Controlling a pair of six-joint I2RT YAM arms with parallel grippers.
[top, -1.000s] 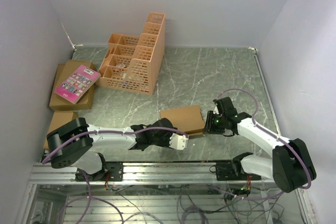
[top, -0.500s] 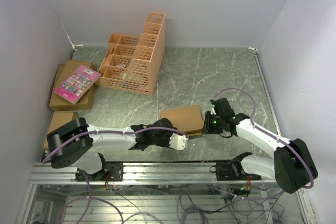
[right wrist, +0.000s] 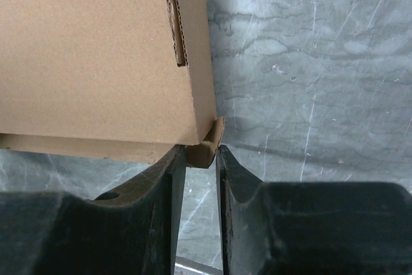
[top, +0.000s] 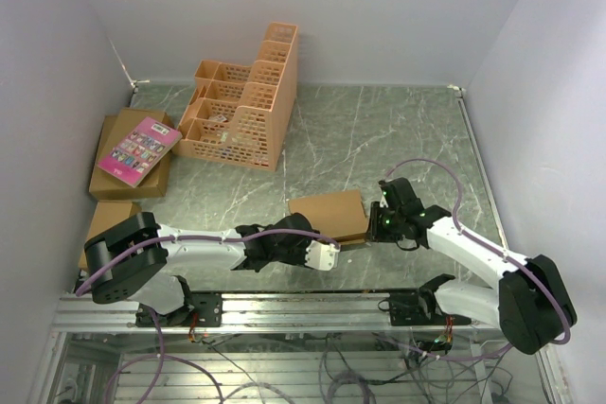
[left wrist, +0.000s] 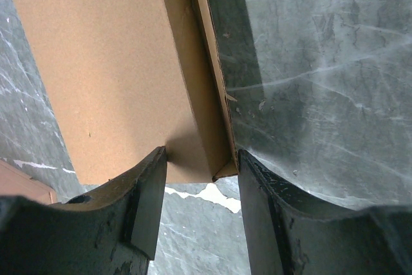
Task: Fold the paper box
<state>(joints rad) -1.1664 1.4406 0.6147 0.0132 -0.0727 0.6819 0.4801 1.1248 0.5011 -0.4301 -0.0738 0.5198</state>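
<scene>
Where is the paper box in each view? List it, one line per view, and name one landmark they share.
Top external: paper box lies low centre on the marble table.
Left wrist: paper box fills the upper left, and its corner reaches down to mid-frame.
Right wrist: paper box fills the upper left, with a small corner tab at lower centre.
Shared landmark: the grey veined marble table, right of the box in both wrist views.
</scene>
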